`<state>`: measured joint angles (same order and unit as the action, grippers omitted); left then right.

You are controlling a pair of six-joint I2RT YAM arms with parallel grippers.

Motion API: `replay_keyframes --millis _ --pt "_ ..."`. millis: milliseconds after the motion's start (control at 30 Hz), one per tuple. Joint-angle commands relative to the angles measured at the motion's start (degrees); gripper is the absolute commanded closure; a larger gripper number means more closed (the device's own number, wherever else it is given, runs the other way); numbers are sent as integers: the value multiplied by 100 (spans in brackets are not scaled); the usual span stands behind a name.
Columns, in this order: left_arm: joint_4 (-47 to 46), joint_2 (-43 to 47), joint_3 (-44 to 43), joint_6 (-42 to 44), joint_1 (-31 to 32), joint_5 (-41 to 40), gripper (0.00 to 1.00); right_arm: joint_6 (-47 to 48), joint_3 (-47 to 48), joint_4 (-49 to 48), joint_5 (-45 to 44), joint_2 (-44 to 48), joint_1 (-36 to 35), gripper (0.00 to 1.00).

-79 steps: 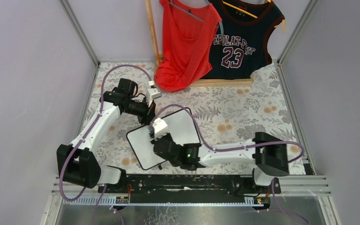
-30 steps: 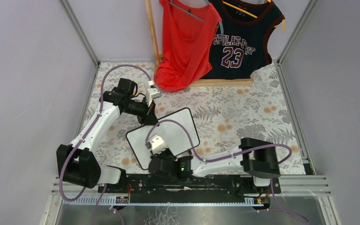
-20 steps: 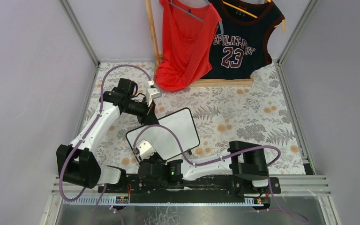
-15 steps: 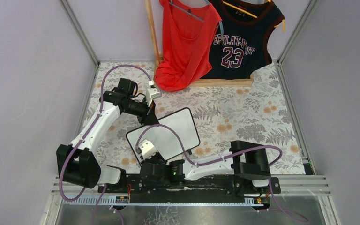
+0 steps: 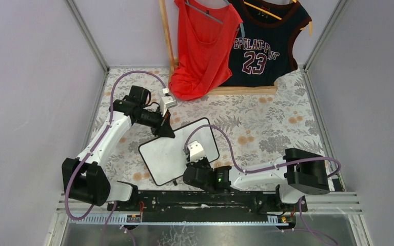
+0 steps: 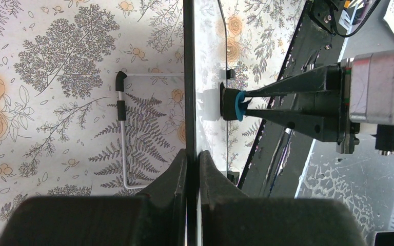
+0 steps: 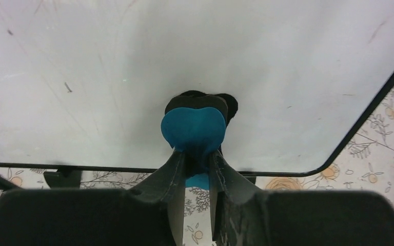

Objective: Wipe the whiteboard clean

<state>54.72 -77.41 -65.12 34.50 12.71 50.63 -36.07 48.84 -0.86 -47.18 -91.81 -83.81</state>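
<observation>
Floral table (image 5: 267, 123), whiteboard (image 5: 166, 154) in left claw (image 6: 192, 154); right claw (image 7: 197, 156) half-hiding blue eraser (image 7: 193, 125)

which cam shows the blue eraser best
Right wrist: the blue eraser fills the centre, pinched in the right gripper against the whiteboard. Left wrist shows it side-on, small. In the top view the right arm hides it.

The left fingers (image 6: 170, 177) pinch the whiteboard (image 6: 208, 51), blue eraser (image 6: 240, 105) touching it.
</observation>
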Motion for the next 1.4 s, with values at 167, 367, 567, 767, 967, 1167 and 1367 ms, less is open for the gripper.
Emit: replay_keyframes --millis 167,367,567,767,967,1167,1367 --pt "857 -219 421 365 236 -751 100 402 325 165 -673 761 83 100" --pt "844 -237 445 369 233 -745 100 681 364 929 -173 2153 634 100" --pt "705 -216 501 290 237 -704 100 614 722 3092 784 3386 2571 99" --pt "567 -227 521 213 241 -676 100 1258 853 3989 2225 3370 4785 98" --pt "464 -165 565 167 241 -765 100 1724 536 3482 3484 2627 6094 98" --pt "362 -58 622 79 241 -775 100 1763 496 2871 4085 1840 6697 97" --pt "316 -55 531 5 241 -745 100 1855 640 2608 4577 1096 6786 94"
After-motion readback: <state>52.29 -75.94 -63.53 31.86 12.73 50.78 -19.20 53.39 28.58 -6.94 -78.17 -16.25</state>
